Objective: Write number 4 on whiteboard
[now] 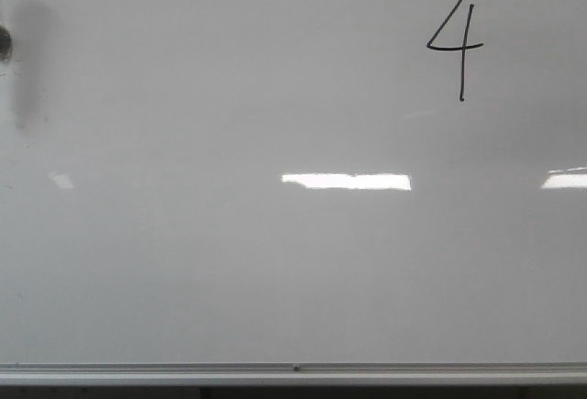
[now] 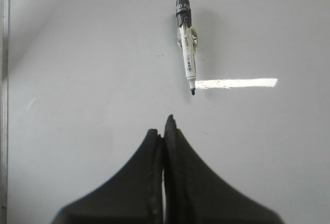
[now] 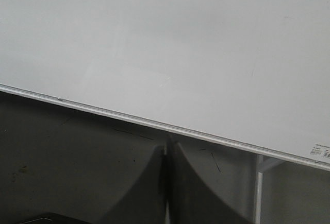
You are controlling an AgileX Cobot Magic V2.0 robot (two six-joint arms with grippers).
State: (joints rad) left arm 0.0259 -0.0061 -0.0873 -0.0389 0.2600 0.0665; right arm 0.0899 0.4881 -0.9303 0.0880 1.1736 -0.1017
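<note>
Office or classroom-style workspace, large glossy whiteboard [image 1: 229,271] with silver frame along the frame's bottom, ceiling strip-light reflections [image 1: 347,181] at centre, black marker [image 2: 186,46] clipped to the board.

The left gripper [image 2: 166,131] is in the lower centre of the frame, its two black fingers [image 2: 139,183] pressed together with nothing between them. A marker [image 2: 186,49] is mounted on the whiteboard [image 2: 77,80] in the upper centre, uncapped tip pointing down, well apart from the gripper. A bright reflection [image 2: 237,83] lies just beside the tip.
</note>
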